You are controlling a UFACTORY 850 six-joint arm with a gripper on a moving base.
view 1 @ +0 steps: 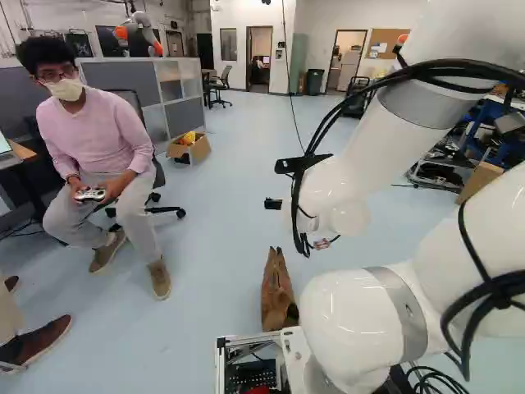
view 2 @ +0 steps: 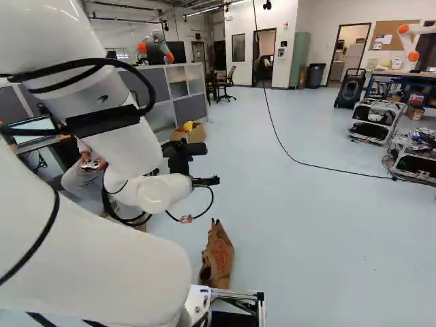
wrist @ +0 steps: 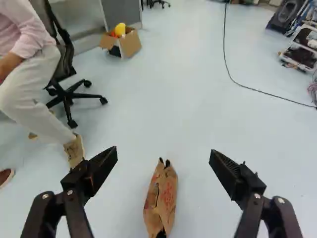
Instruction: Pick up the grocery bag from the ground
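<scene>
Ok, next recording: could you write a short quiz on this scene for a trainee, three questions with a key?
1. True or false: the fingers of the gripper stand open, with nothing gripped between them.
2. Multiple choice: what is the grocery bag resting on?
a) a desk
b) the floor
c) a chair
3. Short answer: which is nearer the gripper, the grocery bag or the cardboard box with a yellow thing in it?

Key: 1 true; 2 b; 3 the grocery bag.
</scene>
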